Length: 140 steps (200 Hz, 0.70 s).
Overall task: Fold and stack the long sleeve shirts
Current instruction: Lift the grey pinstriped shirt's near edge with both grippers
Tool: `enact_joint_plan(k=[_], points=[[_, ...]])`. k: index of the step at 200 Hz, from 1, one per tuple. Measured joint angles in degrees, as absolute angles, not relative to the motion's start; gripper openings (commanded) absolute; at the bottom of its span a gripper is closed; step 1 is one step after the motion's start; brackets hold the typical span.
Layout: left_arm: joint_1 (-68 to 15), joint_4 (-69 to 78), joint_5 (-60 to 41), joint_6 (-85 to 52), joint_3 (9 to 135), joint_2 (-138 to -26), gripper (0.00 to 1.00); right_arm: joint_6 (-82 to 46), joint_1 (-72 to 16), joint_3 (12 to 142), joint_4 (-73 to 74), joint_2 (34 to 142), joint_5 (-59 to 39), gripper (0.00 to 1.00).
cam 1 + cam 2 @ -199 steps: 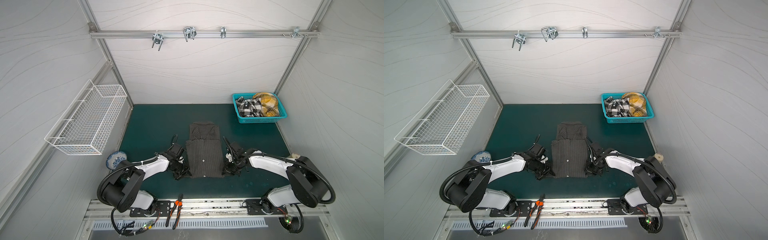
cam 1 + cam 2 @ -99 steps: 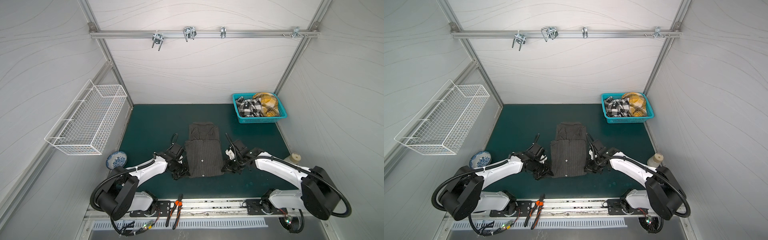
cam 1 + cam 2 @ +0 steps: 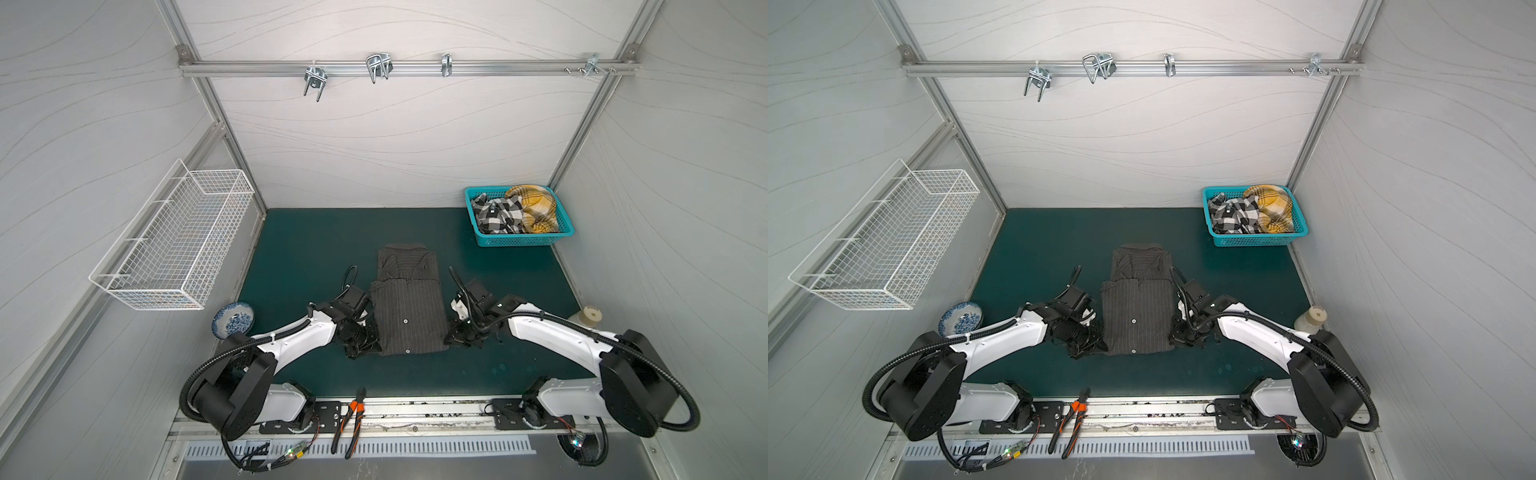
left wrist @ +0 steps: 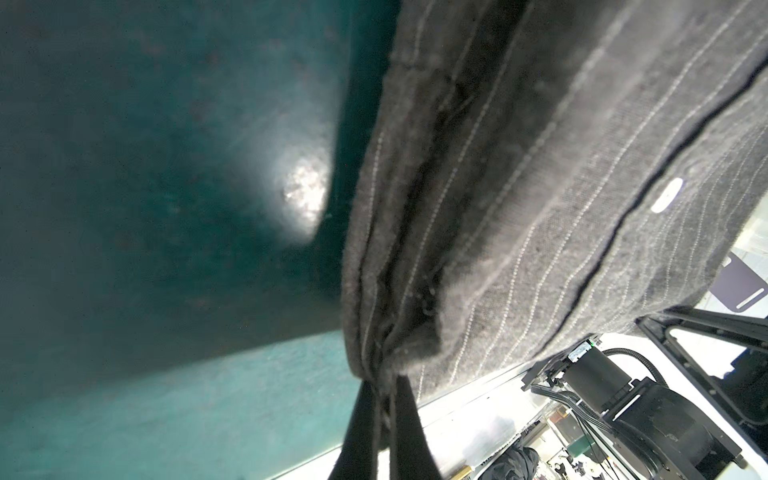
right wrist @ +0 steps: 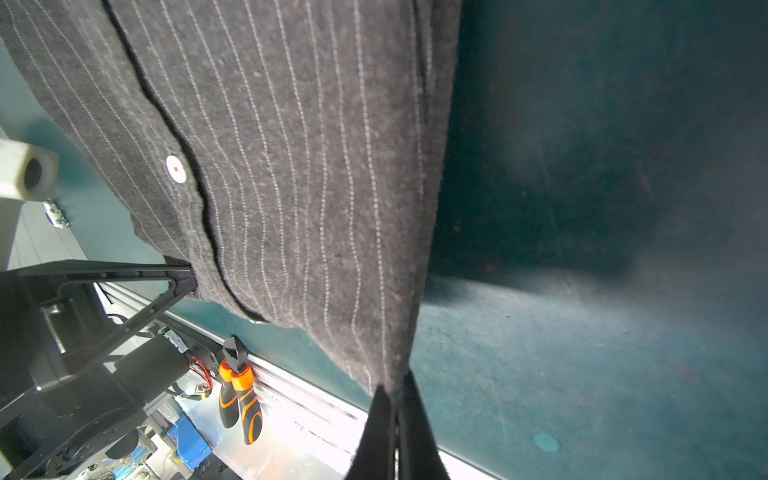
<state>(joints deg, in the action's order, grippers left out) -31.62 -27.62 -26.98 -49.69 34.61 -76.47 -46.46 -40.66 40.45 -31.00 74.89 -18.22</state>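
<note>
The folded pinstriped charcoal shirt is lying mid-desk between both arms. The left jaws are pinching its near left corner, and the right jaws are clamping its near right corner.

Both top views: from high above green mat, facing steeply down, whole mat shared. Wrist views: close, low over mat, sharing shirt front.

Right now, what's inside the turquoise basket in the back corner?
A black-and-white checked cloth and a yellow plaid cloth lie bunched side by side in the basket. Anything beneath them is covered.
</note>
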Motion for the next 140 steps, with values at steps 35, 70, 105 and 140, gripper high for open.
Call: enact_joint_plan(k=[35,70,105,140], points=[[-31.68,-27.62,-27.2,-49.78,34.61,-76.97,0.0,-46.48,-40.84,40.45,-31.51,74.89,-17.91,0.0],[-32.16,-28.47,-27.9,-49.76,34.61,-76.88,0.0,-46.5,-41.95,40.45,-32.67,74.41,-17.12,0.0],[-34.92,-31.11,-27.83,-49.91,34.61,-74.61,0.0,-47.18,-44.69,40.05,-34.74,71.29,-15.97,0.0],[-37.98,-34.48,-27.86,-51.75,34.46,-68.42,0.0,-49.56,-47.7,38.61,-37.56,64.51,-14.72,0.0]])
